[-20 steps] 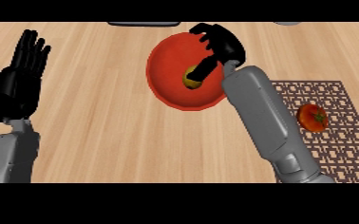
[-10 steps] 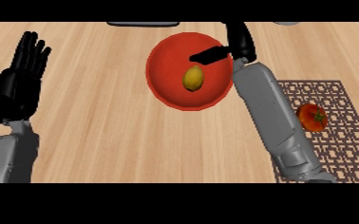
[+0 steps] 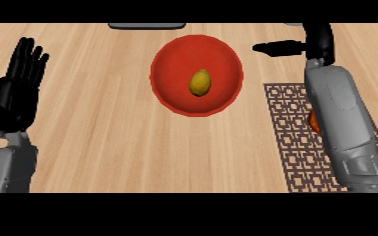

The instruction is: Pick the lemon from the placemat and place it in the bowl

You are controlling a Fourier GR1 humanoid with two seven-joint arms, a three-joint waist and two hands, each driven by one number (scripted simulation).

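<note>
**Near edge.** Your two grey forearms enter here, smooth and cylindrical. The left forearm (image 3: 16, 166) is cut off by the view's left edge. The right forearm (image 3: 337, 111) lies across the placemat (image 3: 292, 155) and hides its right side from you.

**Placemat.** A flat brown rectangle with an open lattice pattern, lying on the surface (image 3: 96, 145) at your right. Its near end runs out of view.

**Red-orange item** (image 3: 313, 122). Only a sliver shows on the placemat at the forearm's left flank. You cannot tell its shape or what it is.

**Surface.** Pale wood, with the grain running near to far.

**Left hand** (image 3: 21, 91). Black and matte, resting at the view's left edge with its palm flat and fingers straight up. It is spread wide and holds nothing.

**Bowl** (image 3: 165, 96). Red, smooth and round, drawn slightly taller than wide. It stands mid-surface, just left of the placemat's far corner.

**Lemon** (image 3: 199, 82). Small, yellow and oval with pointed ends. It lies in the middle of the bowl, clear of both hands.

**Right hand** (image 3: 316, 44). Black, to the right of the bowl and apart from its rim. The fingers are straight and the thumb juts left toward the bowl – wide and empty. Its fingertips reach the view's far edge.

**Grey slab** (image 3: 146, 25). Flat and dark – only its near strip shows at the far edge, so you cannot identify it.
</note>
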